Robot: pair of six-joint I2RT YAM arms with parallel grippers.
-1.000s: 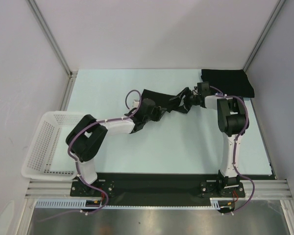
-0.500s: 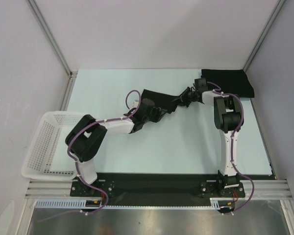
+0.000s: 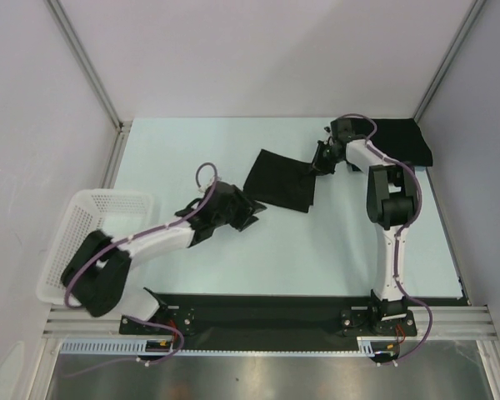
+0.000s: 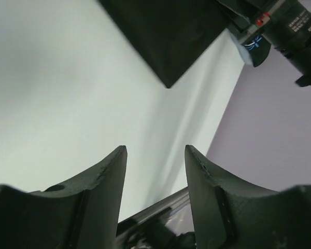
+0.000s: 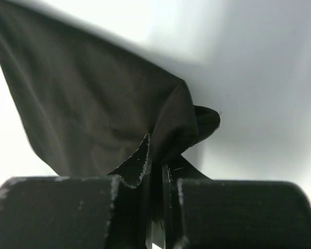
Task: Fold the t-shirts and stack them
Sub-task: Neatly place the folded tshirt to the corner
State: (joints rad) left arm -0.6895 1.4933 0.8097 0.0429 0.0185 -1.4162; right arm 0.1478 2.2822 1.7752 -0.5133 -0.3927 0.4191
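Black folded t-shirt (image 3: 281, 179), pinched at its right edge by the right gripper (image 3: 321, 158), may unfold if dragged; left gripper (image 3: 248, 215) gapes empty.

Open tabletop (image 3: 333, 250) across the near middle; basket (image 3: 67, 250) at the left edge, folded t-shirt (image 3: 404, 142) in the far-right corner.

No readable text or labels.
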